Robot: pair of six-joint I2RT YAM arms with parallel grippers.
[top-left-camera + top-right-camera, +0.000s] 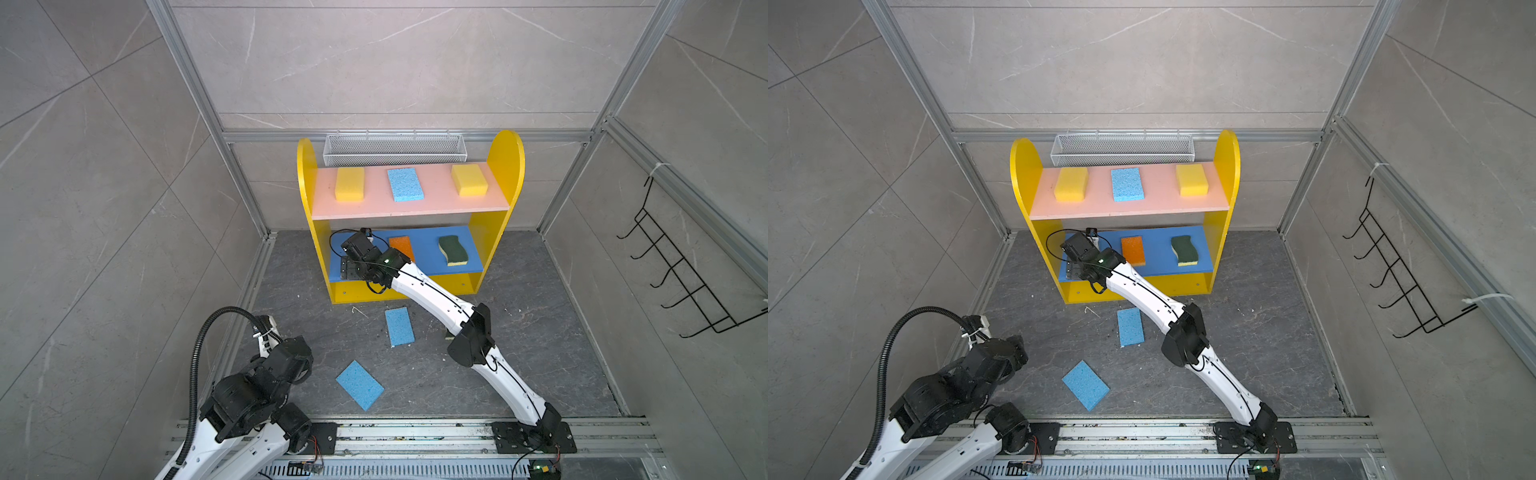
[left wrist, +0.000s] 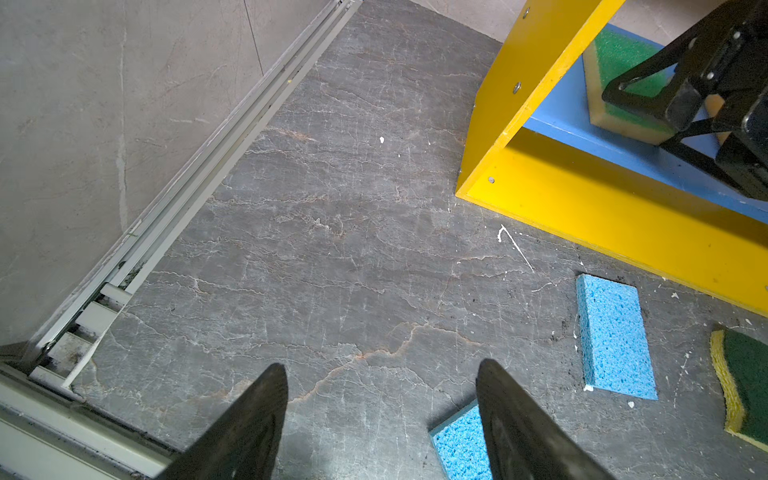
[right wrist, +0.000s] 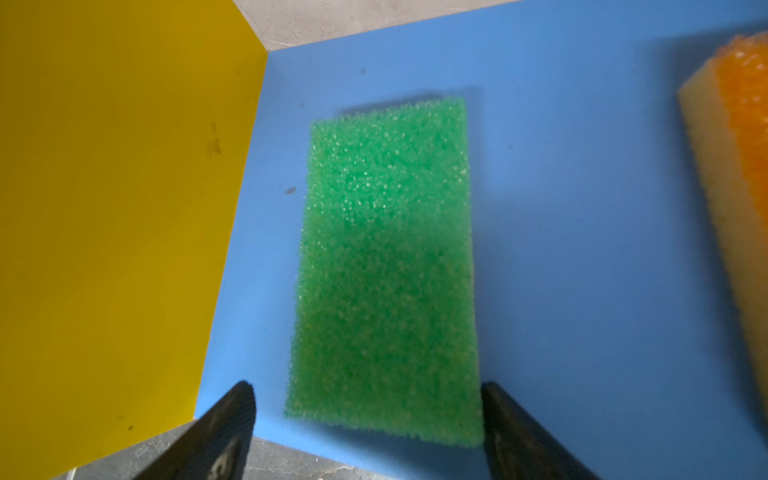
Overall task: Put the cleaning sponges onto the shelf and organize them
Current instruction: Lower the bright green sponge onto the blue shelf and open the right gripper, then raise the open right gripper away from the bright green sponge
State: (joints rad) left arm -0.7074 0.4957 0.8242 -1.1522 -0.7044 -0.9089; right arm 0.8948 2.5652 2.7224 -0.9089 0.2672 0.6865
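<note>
Right hand [image 3: 366,384] stands spread astride the green sponge [image 3: 386,270], flat on the shelf's [image 3: 124,208] middle board [image 3: 561,208]; I judge it released. Next I back out, then fetch a blue sponge [image 1: 399,326] before the shelf.

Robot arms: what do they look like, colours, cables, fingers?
Both arms have white shells and black joints. The right arm carries a thin black cable and a green light near its wrist. The left arm has a thick black ribbed hose. Fingers are black, tapered wedges.
</note>
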